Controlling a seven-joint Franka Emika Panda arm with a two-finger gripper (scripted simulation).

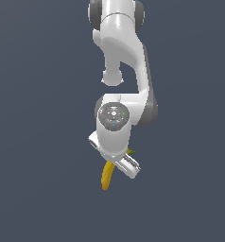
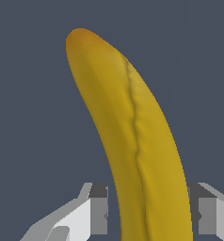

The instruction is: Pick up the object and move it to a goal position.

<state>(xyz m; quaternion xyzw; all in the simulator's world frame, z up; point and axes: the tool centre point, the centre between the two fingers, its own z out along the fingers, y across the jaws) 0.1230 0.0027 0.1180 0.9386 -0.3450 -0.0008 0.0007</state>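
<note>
Banana (image 2: 132,136) — yellow, curved, with a long crease down its skin — between the open gripper (image 2: 149,212) fingers (image 2: 99,212), one pad on each side, not yet tight. Seen in the exterior view below the white hand, rounded end (image 1: 105,182) pointing down and toward that view's left, a speck of green stem (image 1: 132,151) just showing at the hand's other side. Above, the white arm (image 1: 126,52), upright against plain dark grey-blue.
</note>
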